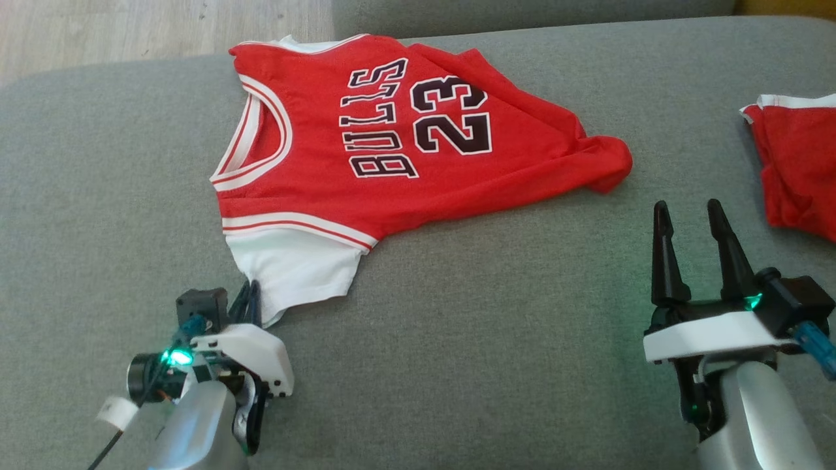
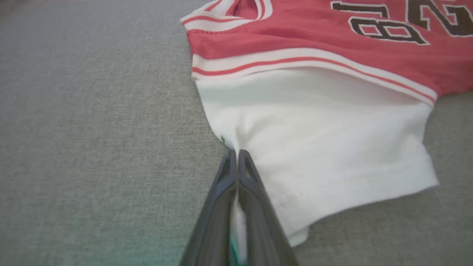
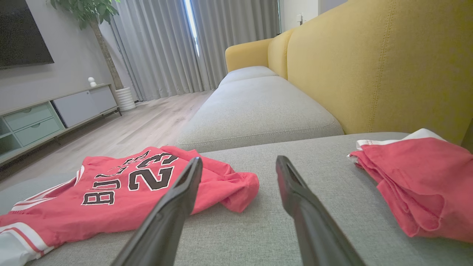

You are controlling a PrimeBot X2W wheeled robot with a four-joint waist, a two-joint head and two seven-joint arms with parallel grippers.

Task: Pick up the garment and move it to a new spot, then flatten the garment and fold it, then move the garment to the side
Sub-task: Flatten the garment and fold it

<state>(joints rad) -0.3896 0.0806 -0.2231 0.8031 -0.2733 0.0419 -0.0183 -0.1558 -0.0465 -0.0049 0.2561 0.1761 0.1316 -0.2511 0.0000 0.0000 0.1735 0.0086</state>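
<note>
Left gripper [image 2: 236, 154]: you're pinching the jersey [image 1: 392, 189] by its white sleeve.
Right gripper [image 1: 688, 209]: you're holding it spread beside the jersey.

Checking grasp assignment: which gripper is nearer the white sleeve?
Left. The left gripper has jaws closed on the white sleeve; the right gripper is open, well apart.

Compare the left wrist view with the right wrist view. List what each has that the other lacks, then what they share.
Left wrist view: the left pincer, closed on the edge of the white sleeve, fabric puckered at its tips.
Right wrist view: the open right pincer, a second red garment, the yellow sofa back, curtains and wood floor.
Shared: the red jersey with black lettering, lying on the grey cushion.
</note>
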